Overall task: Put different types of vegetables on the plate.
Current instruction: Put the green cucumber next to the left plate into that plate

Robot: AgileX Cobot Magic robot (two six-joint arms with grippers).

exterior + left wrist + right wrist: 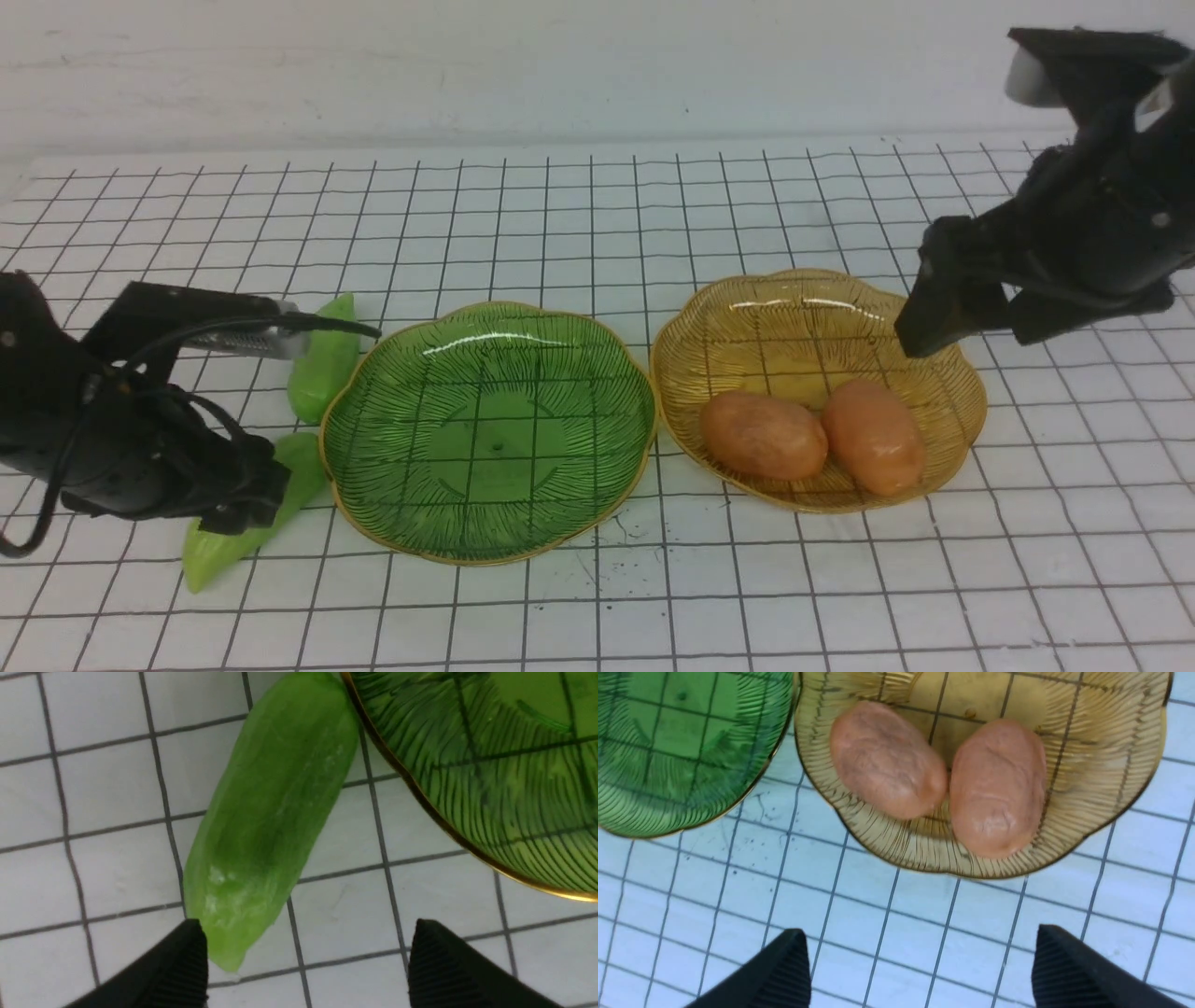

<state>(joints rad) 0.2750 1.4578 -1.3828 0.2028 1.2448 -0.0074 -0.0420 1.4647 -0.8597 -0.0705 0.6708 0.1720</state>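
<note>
Left wrist view shows the left gripper (308,926) wide open, empty — a cucumber piece (271,821) lies just ahead, tapered tip nearest. Its long axis runs away to the green plate (490,788), toward the middle of the tabletop (107,788).

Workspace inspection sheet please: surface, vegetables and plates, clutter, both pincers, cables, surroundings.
Surface: white gridded table, with a few dark specks in front of the green plate.
Job's things: left potato and right potato lie touching in the amber plate. The green plate holds nothing. The far cucumber piece and near cucumber piece lie on the table by its left rim.
Clutter: nothing seen.
Pincers: left pincer is open, low over the near cucumber piece, gripping nothing. Right pincer is open and empty, raised by the amber plate's right side.
Cables: black cable runs from the left arm, crossing in front of the far cucumber piece.
Surroundings: plain white wall behind.
</note>
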